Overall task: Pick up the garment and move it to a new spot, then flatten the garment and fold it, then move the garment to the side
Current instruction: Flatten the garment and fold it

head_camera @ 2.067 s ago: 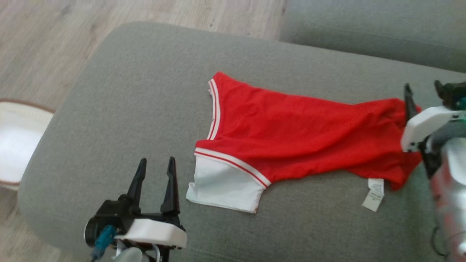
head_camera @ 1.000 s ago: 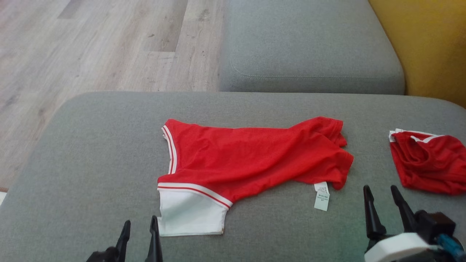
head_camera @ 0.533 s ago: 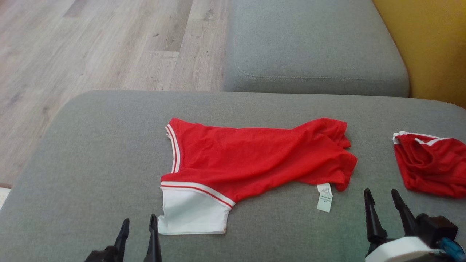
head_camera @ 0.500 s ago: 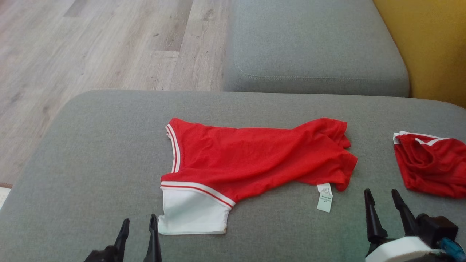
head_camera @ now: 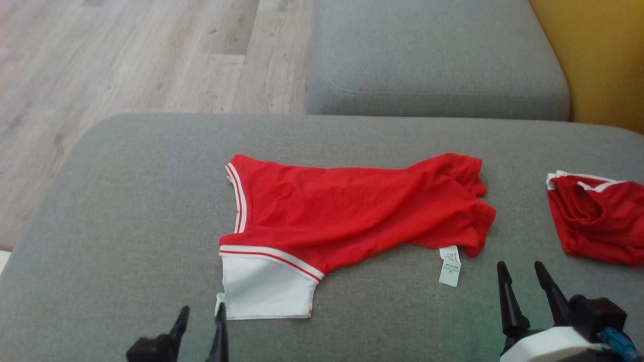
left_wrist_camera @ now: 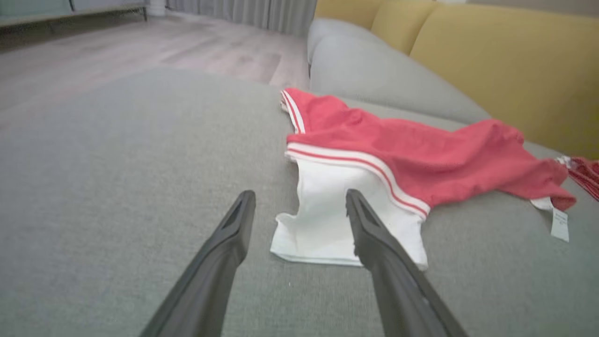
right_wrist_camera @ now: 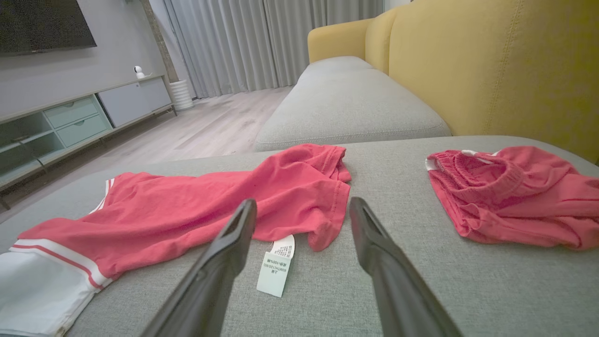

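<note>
A red garment (head_camera: 352, 211) with a white sleeve and red-and-white trim lies wrinkled and stretched out across the grey cushion (head_camera: 126, 211); it also appears in the left wrist view (left_wrist_camera: 412, 154) and the right wrist view (right_wrist_camera: 187, 210). A white care label (head_camera: 449, 266) pokes out at its right end. My left gripper (head_camera: 201, 314) stands open just in front of the white sleeve (left_wrist_camera: 327, 220), holding nothing. My right gripper (head_camera: 520, 269) is open near the label (right_wrist_camera: 276, 267), a little short of the garment's hem, also empty.
A second red piece of clothing (head_camera: 593, 216) lies bunched at the cushion's right side (right_wrist_camera: 510, 192). Another grey seat cushion (head_camera: 432, 60) sits behind, with a yellow sofa back (head_camera: 598, 55) to the right. Wooden floor (head_camera: 100, 60) lies to the left.
The garment still lies free on the cushion. Both grippers have drawn back to its near side. The head camera has shifted; the left gripper moved slightly right.
</note>
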